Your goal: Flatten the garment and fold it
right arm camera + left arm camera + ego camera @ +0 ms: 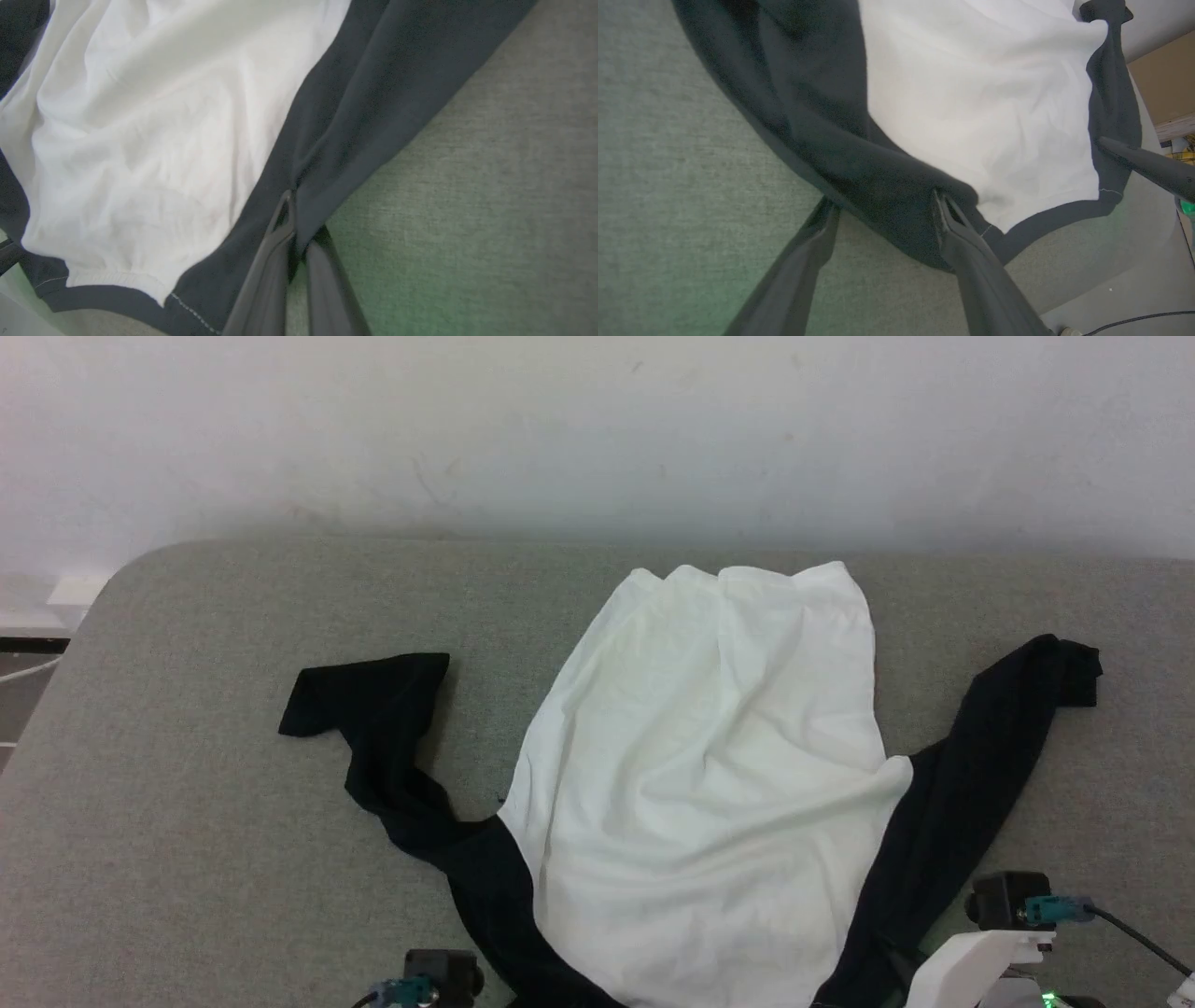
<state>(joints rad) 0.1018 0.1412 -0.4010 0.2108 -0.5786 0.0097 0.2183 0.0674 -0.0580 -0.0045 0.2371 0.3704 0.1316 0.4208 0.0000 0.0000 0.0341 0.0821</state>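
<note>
- The garment point(709, 775) is lying on the grey surface point(205, 821), taking up the centre and lower right of the head view. Its white body is running from the bottom edge up toward the pale wall point(597, 429), creased and not flat.
- The left sleeve point(373, 737) is trailing out to the centre left of that frame. It is twisted along its length, with the cuff end lying flatter.
- The right sleeve point(990, 775) is stretching up toward the right edge, narrow and bunched.
- The black neck trim point(1045, 224) is showing in the lower right of the left wrist view and in the lower left of the right wrist view.
- I am holding my left gripper point(883, 201) with its jaws wide apart, at the bottom centre of the left wrist view.
- One finger point(817, 242) is sitting over bare grey surface just beside the black cloth's edge. The other finger point(966, 247) is meeting the black cloth with its tip. Nothing is being squeezed between them, and I cannot tell whether the first finger is touching the surface.
- I am keeping my right gripper point(299, 217) drawn together at the bottom centre of the right wrist view. It is pinching a fold of the black right sleeve near its seam with the white body.
- One dark finger of my right gripper is also appearing at the right edge of the left wrist view, against the black cloth there.
</note>
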